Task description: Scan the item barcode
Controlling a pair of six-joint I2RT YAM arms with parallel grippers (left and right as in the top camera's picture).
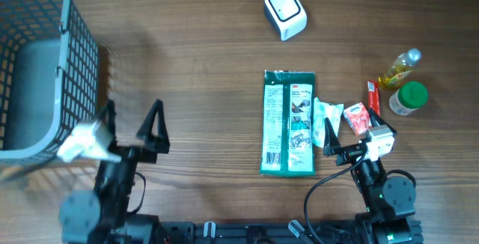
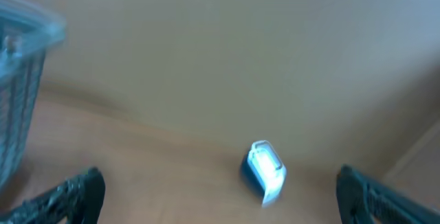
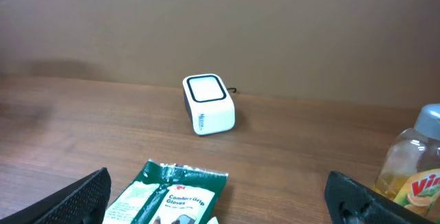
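A white barcode scanner [image 1: 285,12] stands at the back of the wooden table, seen too in the left wrist view [image 2: 265,169] and the right wrist view [image 3: 208,104]. A green glove packet [image 1: 289,122] lies flat mid-table, printed side up; its top end shows in the right wrist view [image 3: 172,193]. My right gripper [image 1: 352,130] hovers open just right of the packet, over small sachets, holding nothing [image 3: 227,200]. Far to the left, beside the basket, my left gripper [image 1: 132,114] is open and empty [image 2: 223,200].
A grey plastic basket [image 1: 45,72] fills the left side [image 2: 20,80]. Right of the packet lie a white sachet [image 1: 327,115], a red sachet [image 1: 356,117] and a red stick [image 1: 373,98]. A yellow bottle [image 1: 400,68] [image 3: 412,169] and a green-lidded jar [image 1: 409,98] sit at the far right.
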